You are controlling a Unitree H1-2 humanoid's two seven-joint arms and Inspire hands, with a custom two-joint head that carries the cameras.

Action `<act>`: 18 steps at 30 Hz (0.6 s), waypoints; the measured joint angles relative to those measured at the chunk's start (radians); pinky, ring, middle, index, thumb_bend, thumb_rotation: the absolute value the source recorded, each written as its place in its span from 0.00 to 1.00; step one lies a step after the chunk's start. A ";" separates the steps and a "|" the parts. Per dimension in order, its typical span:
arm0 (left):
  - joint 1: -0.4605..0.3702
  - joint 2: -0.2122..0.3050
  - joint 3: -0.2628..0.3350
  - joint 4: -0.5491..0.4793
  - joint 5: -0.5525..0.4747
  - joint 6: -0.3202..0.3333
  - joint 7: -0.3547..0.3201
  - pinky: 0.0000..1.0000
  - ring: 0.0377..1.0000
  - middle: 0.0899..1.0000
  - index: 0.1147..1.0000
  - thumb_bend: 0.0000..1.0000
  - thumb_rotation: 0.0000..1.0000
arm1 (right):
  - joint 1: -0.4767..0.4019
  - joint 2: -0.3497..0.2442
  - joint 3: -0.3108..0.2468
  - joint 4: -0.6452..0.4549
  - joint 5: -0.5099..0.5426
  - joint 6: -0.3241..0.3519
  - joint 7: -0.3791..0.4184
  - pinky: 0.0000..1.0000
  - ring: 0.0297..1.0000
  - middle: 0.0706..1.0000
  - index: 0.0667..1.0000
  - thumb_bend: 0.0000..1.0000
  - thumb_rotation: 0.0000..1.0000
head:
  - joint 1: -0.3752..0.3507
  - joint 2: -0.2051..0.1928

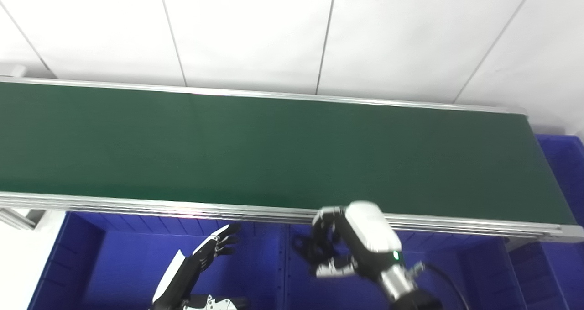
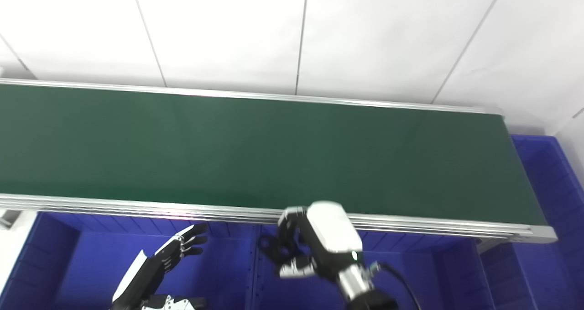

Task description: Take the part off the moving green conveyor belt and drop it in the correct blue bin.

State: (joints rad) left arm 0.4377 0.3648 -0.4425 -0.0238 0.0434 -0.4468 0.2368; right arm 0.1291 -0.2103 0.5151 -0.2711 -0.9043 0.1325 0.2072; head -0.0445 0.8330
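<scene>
The green conveyor belt (image 1: 273, 150) runs across the view with no part on it. My right hand (image 1: 346, 241) is below the belt's near rail, over the blue bin (image 1: 456, 273) on the right, close to the divider. Its fingers are curled around a small dark part (image 1: 305, 248) that sticks out to the left; the part's shape is hard to make out. My left hand (image 1: 214, 248) is open with fingers spread, over the left blue bin (image 1: 127, 264), and holds nothing.
A divider wall (image 1: 283, 264) separates the two blue bins under the belt's near aluminium rail (image 1: 182, 207). Another blue bin (image 1: 565, 164) stands past the belt's right end. A white tiled wall is behind the belt.
</scene>
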 measured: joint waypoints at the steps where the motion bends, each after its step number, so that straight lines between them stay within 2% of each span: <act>1: 0.002 -0.004 0.009 -0.002 -0.003 0.000 -0.012 0.79 0.84 0.89 0.86 0.66 0.37 | 0.017 -0.003 0.000 0.007 -0.004 -0.001 -0.009 0.23 0.38 0.46 0.45 0.52 0.00 | -0.002 0.006; 5: 0.008 -0.016 0.044 -0.012 -0.011 0.000 -0.051 0.79 0.84 0.89 0.86 0.66 0.37 | 0.050 -0.009 0.000 0.085 -0.011 -0.010 -0.056 0.22 0.38 0.46 0.45 0.52 0.00 | 0.002 0.017; 13: 0.028 -0.045 0.100 -0.027 -0.020 0.000 -0.118 0.79 0.84 0.89 0.86 0.66 0.35 | 0.053 0.010 -0.003 0.269 -0.012 -0.010 -0.122 0.21 0.39 0.47 0.46 0.52 0.00 | 0.008 0.028; 14: 0.029 -0.046 0.106 -0.027 -0.020 0.000 -0.125 0.79 0.84 0.89 0.86 0.66 0.36 | 0.053 0.017 -0.005 0.287 -0.011 -0.008 -0.128 0.41 0.52 0.60 0.60 0.57 0.00 | 0.015 0.032; 17: 0.036 -0.058 0.128 -0.028 -0.020 0.000 -0.154 0.79 0.84 0.89 0.86 0.66 0.36 | 0.054 0.043 -0.016 0.307 0.011 -0.007 -0.140 0.60 0.71 0.76 0.76 0.60 0.01 | 0.012 0.034; 18: 0.039 -0.064 0.136 -0.029 -0.021 0.000 -0.165 0.79 0.84 0.89 0.85 0.66 0.35 | 0.055 0.052 -0.019 0.308 0.020 -0.007 -0.148 0.65 0.76 0.80 0.79 0.60 0.04 | 0.012 0.034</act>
State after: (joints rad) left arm 0.4770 0.3009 -0.3067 -0.0529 0.0228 -0.4468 0.0718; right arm 0.1838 -0.1585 0.4958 0.0366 -0.8846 0.1256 0.0587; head -0.0322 0.8667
